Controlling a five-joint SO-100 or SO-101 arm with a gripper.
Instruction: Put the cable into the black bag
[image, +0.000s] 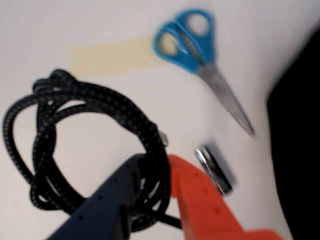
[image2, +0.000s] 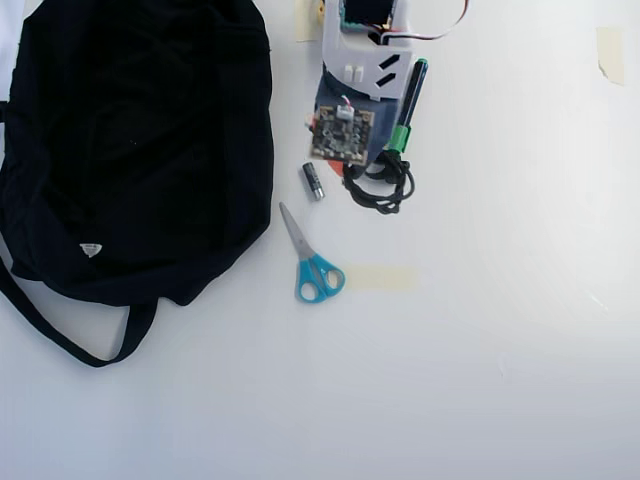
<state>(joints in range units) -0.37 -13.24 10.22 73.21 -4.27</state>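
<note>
End effector was closed around one side of the coiled cable, which hung above the table, so we could lift it toward the black bag, well apart.

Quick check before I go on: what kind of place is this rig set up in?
Probably a hobby desk or home workbench: a plain white tabletop with masking-tape markers, plus everyday items, namely blue-handled scissors, a black bag and a coiled black cable.
</note>
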